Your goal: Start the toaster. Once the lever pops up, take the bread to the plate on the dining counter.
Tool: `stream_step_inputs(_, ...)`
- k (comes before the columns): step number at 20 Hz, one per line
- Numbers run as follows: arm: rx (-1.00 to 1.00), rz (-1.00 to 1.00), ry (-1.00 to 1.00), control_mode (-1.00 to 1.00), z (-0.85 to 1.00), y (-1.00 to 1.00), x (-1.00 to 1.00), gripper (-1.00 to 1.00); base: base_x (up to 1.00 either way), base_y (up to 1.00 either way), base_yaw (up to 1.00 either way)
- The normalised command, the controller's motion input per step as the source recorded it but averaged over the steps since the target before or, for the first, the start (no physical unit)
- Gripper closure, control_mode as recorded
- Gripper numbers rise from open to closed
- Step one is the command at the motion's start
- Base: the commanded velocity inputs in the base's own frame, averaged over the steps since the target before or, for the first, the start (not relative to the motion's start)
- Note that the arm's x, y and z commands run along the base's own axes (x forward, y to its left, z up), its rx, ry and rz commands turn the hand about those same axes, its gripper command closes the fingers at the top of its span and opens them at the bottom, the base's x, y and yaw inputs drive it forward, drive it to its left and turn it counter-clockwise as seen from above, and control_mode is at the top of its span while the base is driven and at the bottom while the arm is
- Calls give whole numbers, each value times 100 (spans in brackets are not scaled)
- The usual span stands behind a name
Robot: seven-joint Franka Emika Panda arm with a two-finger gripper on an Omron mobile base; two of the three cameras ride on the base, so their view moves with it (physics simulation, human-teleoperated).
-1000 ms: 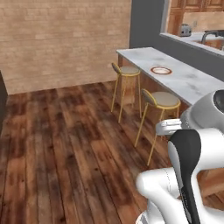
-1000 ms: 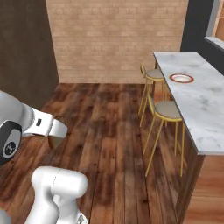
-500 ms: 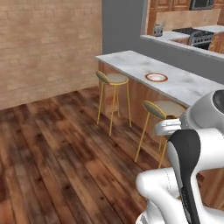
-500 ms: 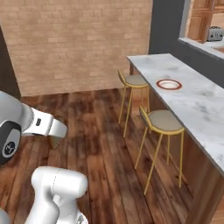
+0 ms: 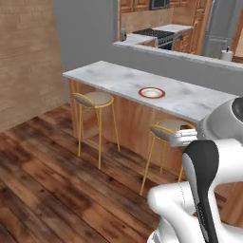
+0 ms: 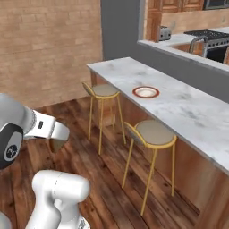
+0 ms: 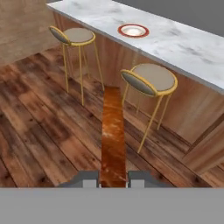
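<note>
Toast in transit: the gripper is clenched on the brown, dark-crusted slice of bread, carried edge-on above the plank floor. The round white plate with a red-orange rim waits bare on the long marble bench, beyond two gold-legged stools. Toasting appears done; delivery remains.

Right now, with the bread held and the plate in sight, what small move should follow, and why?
Probably keep closing in on the dining counter. The pincer is shut on the bread, seen edge-on over the wooden floor, while the plate sits apart from it on the marble beyond two stools, so a drop is premature.
</note>
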Motion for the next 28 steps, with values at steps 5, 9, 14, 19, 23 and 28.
stream_step_inputs(5,0,0,0,100,0,0,0,100,50,100,-48)
stream_step_inputs(9,0,0,0,100,0,0,0,100,34,100,-43)
stream_step_inputs(14,0,0,0,100,0,0,0,100,21,97,-41)
stream_step_inputs(19,0,0,0,100,0,0,0,100,26,75,-49)
stream_step_inputs(23,0,0,0,100,0,0,0,100,26,61,-57)
stream_step_inputs(28,0,0,0,100,0,0,0,100,28,56,-56)
